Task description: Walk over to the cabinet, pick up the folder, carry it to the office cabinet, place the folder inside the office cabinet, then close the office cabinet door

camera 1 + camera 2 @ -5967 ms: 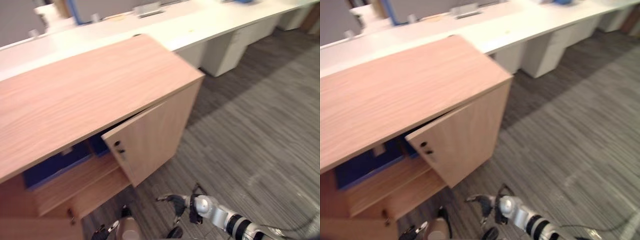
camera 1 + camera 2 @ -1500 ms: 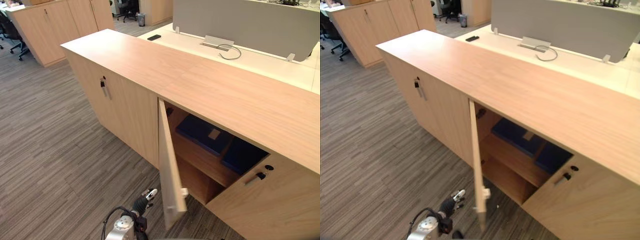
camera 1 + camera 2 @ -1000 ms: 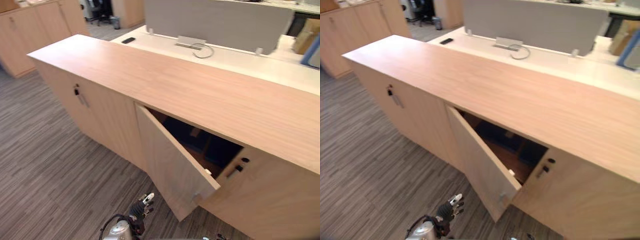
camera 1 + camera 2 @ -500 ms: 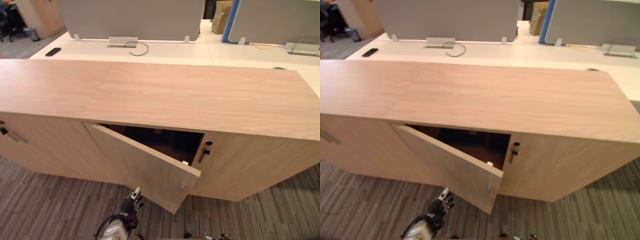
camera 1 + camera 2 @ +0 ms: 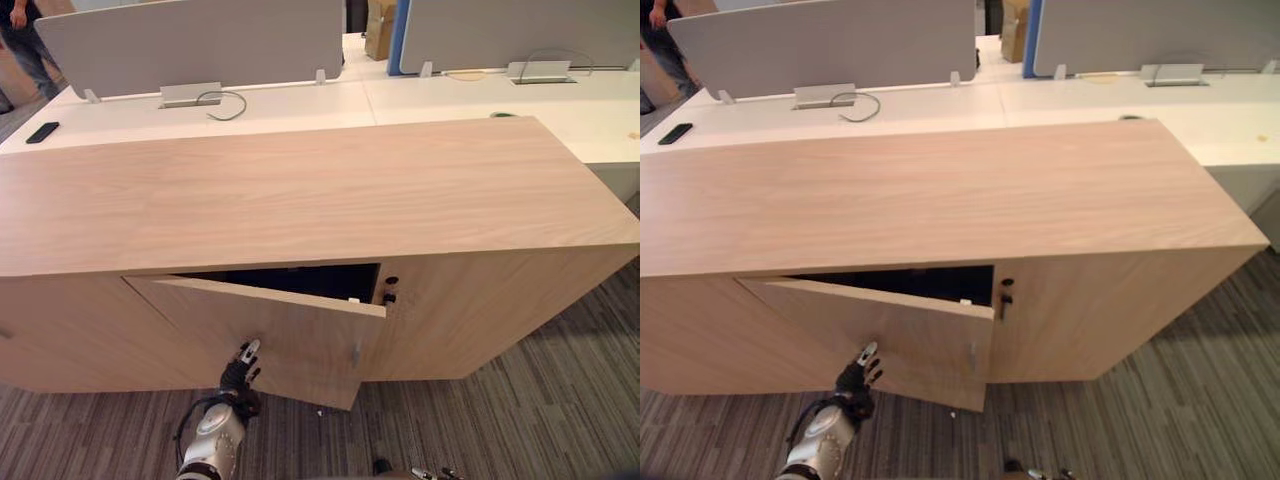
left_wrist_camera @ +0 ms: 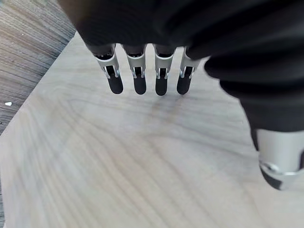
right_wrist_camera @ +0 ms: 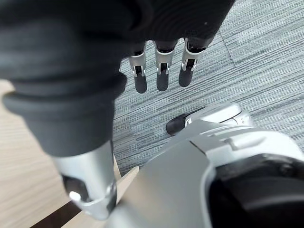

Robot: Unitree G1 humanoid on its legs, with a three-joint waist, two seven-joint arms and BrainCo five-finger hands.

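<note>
Behind the part-open door (image 5: 270,335), the gap is too dark for you to make out the folder. Neither hand has it, so I judge it is already on a shelf inside the office cabinet (image 5: 300,190). You cannot confirm from here that it sits clear of the opening. If a corner sticks out, the door will stop on it and spring back, or crush it.

The door hangs at a shallow angle, hinged on the robot's left, its free edge just beside the neighbouring door's keyhole (image 5: 390,290). Your left hand (image 5: 240,368) is at the door's outer face, about halfway up and midway across. Its fingers (image 6: 137,80) are straight and spread flat toward the wood, gripping nothing. Whether the tips are touching the panel I cannot tell.

Pushing this far from the free edge gives less leverage, so a soft push may leave the door ajar. A hard push may make it bounce.

Your right hand (image 7: 161,71) hangs over the carpet with relaxed fingers, holding nothing. Keep it away from the closing edge.
</note>
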